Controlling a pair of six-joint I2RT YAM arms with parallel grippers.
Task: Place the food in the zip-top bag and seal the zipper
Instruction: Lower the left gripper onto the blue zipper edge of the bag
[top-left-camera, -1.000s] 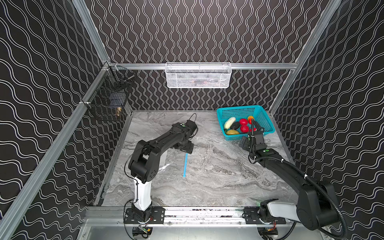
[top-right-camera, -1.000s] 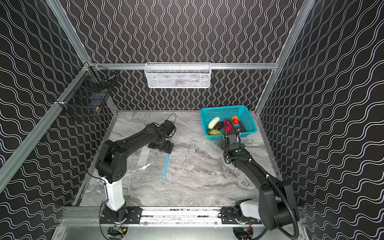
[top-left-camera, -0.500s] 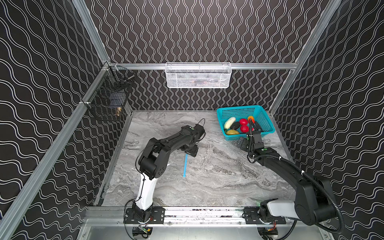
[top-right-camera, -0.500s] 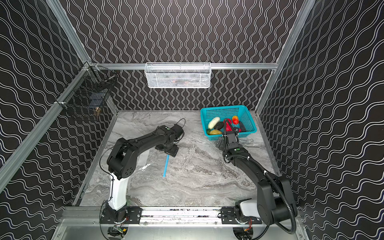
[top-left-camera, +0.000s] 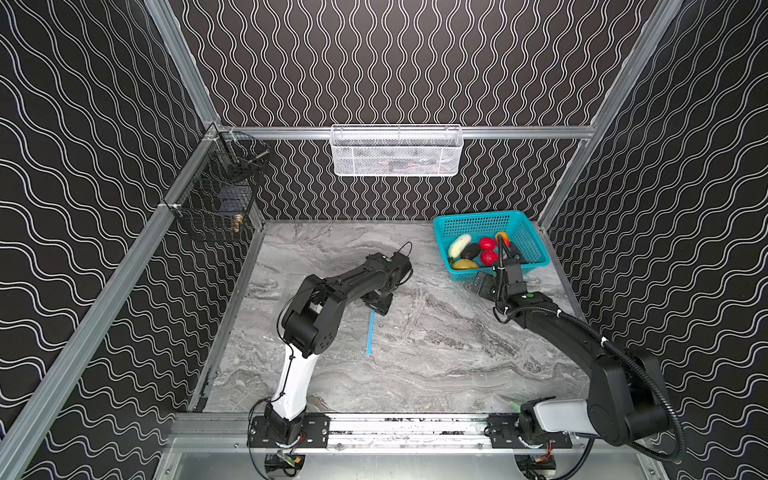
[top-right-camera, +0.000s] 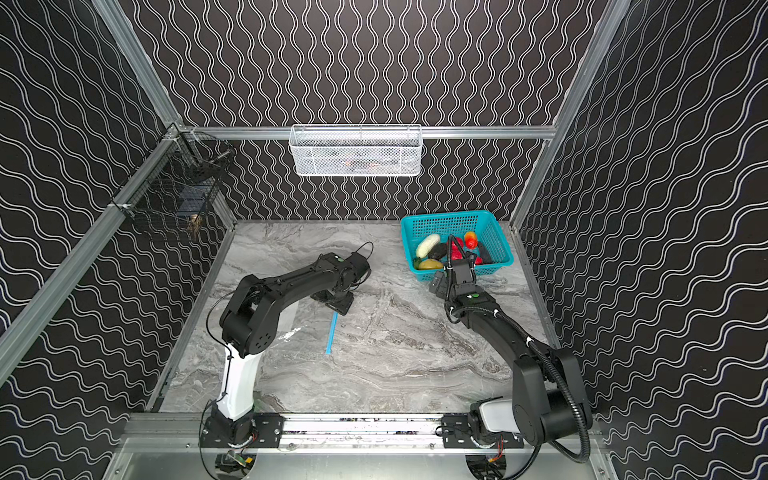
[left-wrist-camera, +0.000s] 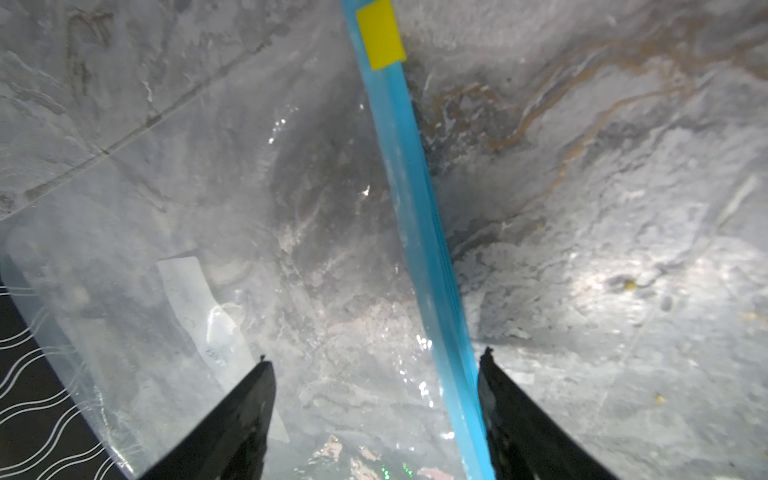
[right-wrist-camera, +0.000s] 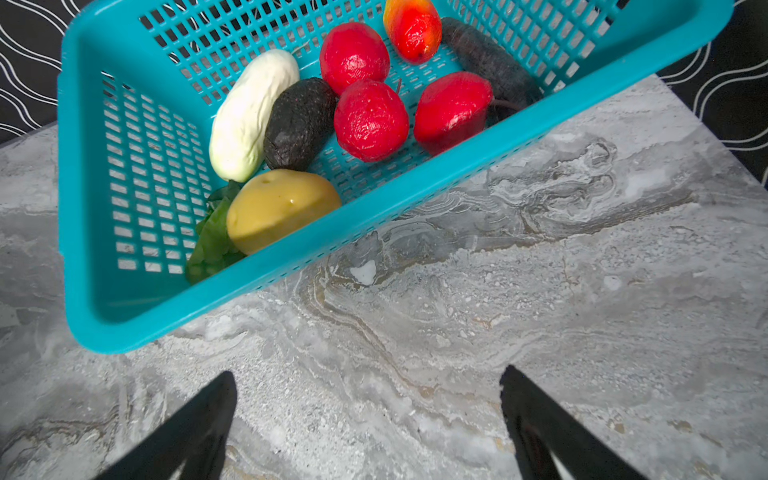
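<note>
**Both hands open, food in basket, bag lying flat**

In both top views the clear, flexible zip-top plastic bag (top-right-camera: 305, 330) lay flat on the grey marbled tabletop (top-left-camera: 436, 374), toward 9 o'clock from the middle. Its thin light-blue zipper strip (top-left-camera: 370, 333) (top-right-camera: 331, 333) ran roughly from 12 to 6 o'clock along the bag's 3 o'clock edge.

The left hand (top-left-camera: 380, 305) (top-right-camera: 338, 305) sat low at the strip's 12 o'clock end. In the left wrist view, the left hand (left-wrist-camera: 374, 357) had its two black fingers well apart. The zipper (left-wrist-camera: 415, 208) passed between them, close beside one finger, with nothing clamped. The small yellow slider tab (left-wrist-camera: 380, 33) sat at the strip's 12 o'clock end. The bag's film (left-wrist-camera: 187, 199) held no food.

All the toy produce lay in the teal perforated plastic basket (top-left-camera: 478, 218) (right-wrist-camera: 79, 166) at 2 o'clock on the tabletop:
- a white oblong piece (right-wrist-camera: 251, 112)
- a dark oval piece (right-wrist-camera: 299, 122) touching it
- three red round fruits (right-wrist-camera: 353, 52) (right-wrist-camera: 370, 120) (right-wrist-camera: 451, 110)
- an orange-red piece (right-wrist-camera: 411, 27)
- a long dark piece (right-wrist-camera: 490, 62)
- a yellow potato-like piece (right-wrist-camera: 282, 208) resting on a green leaf (right-wrist-camera: 214, 237)

The right hand (top-left-camera: 484, 286) (top-right-camera: 438, 284) was just at 7 o'clock of the basket. In the right wrist view, the right hand (right-wrist-camera: 368, 371) stood fully spread over bare tabletop, holding nothing.
</note>
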